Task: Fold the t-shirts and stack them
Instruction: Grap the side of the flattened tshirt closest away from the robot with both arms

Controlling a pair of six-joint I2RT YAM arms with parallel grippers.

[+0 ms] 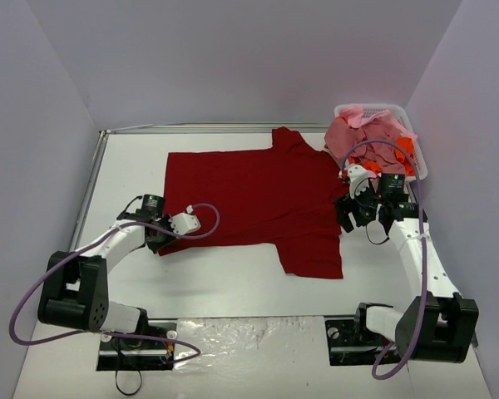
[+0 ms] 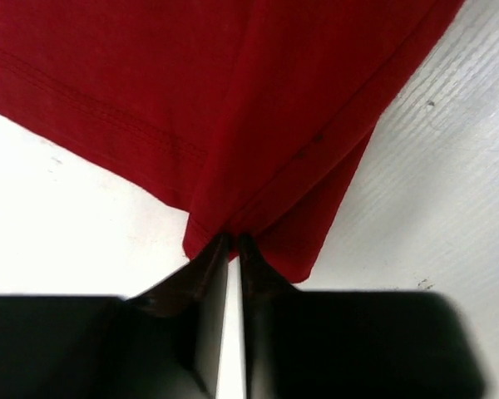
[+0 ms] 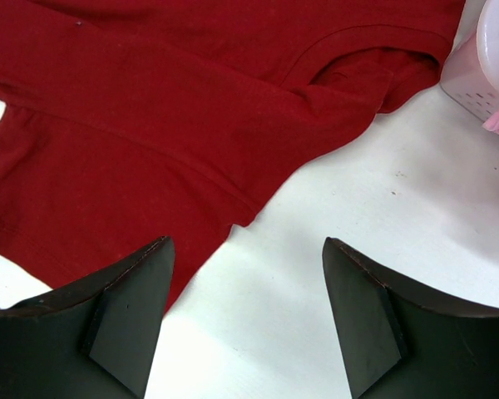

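the dark red t-shirt and the basket are both cut off by wrist-view edges.

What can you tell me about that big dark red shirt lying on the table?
The dark red t-shirt is soft, plain cloth with short sleeves and stitched hems. It lies spread nearly flat on the white table, collar toward the right, one sleeve pointing far, the other near. The left jaws pinch its near left hem corner, where the cloth bunches slightly.
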